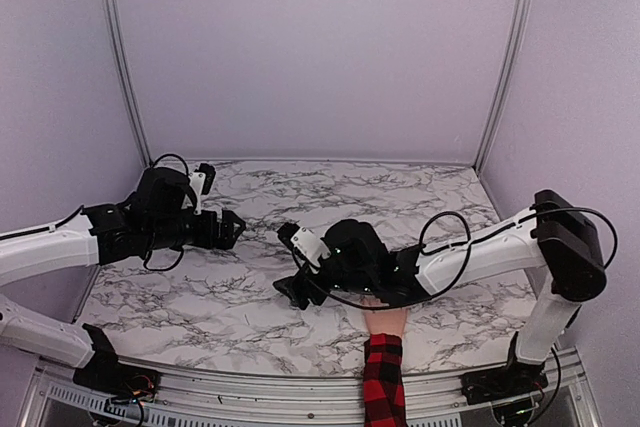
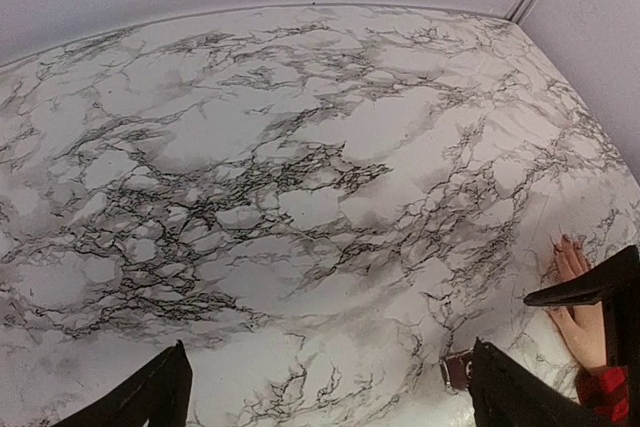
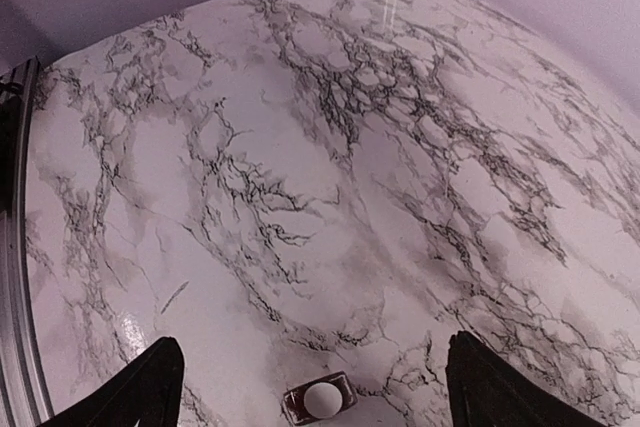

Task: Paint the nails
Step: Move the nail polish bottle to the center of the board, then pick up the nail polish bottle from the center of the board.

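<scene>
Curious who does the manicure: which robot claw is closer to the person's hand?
The right one. The right gripper hangs just beside the hand, its arm crossing above it; the left gripper is well away, over the left side of the table.

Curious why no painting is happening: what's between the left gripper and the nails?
Top view: the right gripper hangs between the left gripper and the hand. Left wrist view: a small dark bottle also sits before the nails.
</scene>
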